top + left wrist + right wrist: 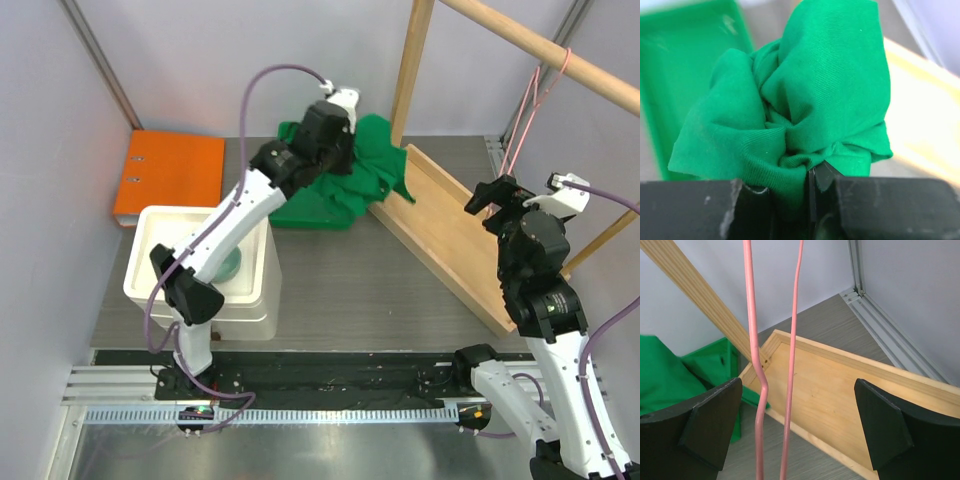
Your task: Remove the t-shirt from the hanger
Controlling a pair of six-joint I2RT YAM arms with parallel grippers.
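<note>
From my remote view, pale grey walls (40, 150) box in a grey wood-grain table (370, 290) under soft, even light. At the right stands a wooden rack with a shallow base tray (450, 240), an upright post (412, 70) and a slanting rod (540, 45). An orange binder (170, 175) lies at the far left (flat, by the wall), with a white tub (245, 305) just in front of it.

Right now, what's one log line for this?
left gripper: shut on t-shirt | right gripper: open, by hanger | t-shirt: off hanger
</note>
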